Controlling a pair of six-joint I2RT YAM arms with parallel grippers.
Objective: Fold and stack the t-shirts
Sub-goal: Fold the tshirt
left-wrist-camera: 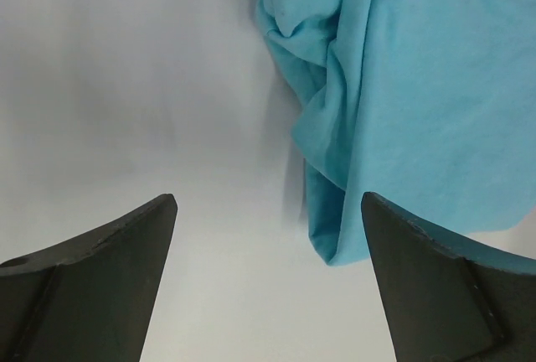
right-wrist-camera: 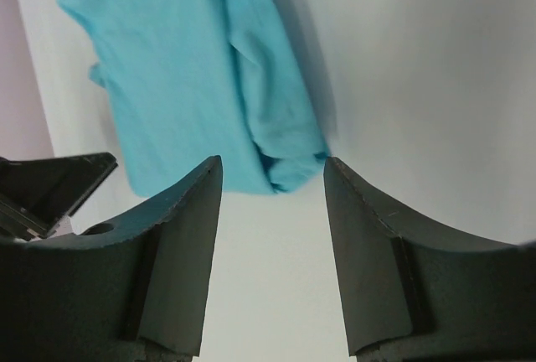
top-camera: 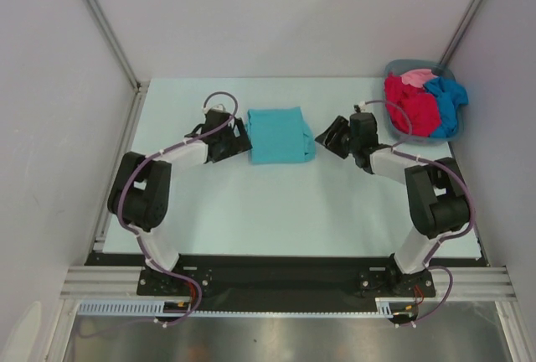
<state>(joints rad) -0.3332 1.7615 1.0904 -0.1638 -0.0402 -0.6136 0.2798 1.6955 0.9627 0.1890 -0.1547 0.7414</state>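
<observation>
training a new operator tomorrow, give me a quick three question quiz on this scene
1. True or false: the folded teal t-shirt lies on the table between the left end effector and the right end effector.
2. Where are the red, pink and blue t-shirts? A: stacked on the table. B: in the basket. C: under the teal one.
3. Which end effector holds cloth?
Key: 1 true; 2 B; 3 neither, both are open.

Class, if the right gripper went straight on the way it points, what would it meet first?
Most likely the folded teal t-shirt, whose corner lies just ahead of the open right gripper; depth is unclear.
</observation>
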